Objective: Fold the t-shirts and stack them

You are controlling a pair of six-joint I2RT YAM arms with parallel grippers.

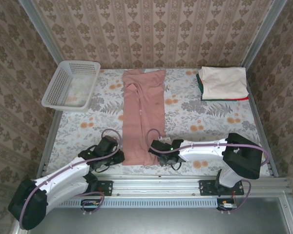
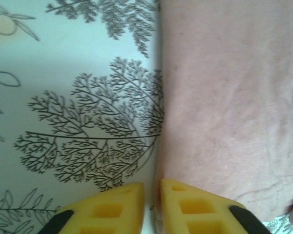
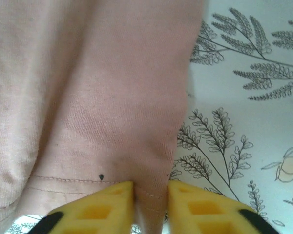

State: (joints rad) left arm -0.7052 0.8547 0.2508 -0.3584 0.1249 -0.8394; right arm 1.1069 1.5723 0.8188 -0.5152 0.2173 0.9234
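The dusty-pink t-shirt (image 1: 144,112) lies folded lengthwise as a long narrow strip down the middle of the table. At its near left corner, my left gripper (image 1: 118,157) is low on the cloth. In the left wrist view its yellow fingers are almost together at the left gripper (image 2: 151,187), with the pink edge (image 2: 229,97) caught in the thin gap. My right gripper (image 1: 158,153) is at the near right corner. There the right gripper (image 3: 150,187) is still open around the stitched hem (image 3: 102,87). A stack of folded t-shirts (image 1: 224,80), cream on top, rests at the back right.
A white lattice basket (image 1: 71,85) stands at the back left, partly over the table's edge. The floral tablecloth (image 1: 200,117) is bare between the pink strip and the stack. Patterned walls close in the back and both sides.
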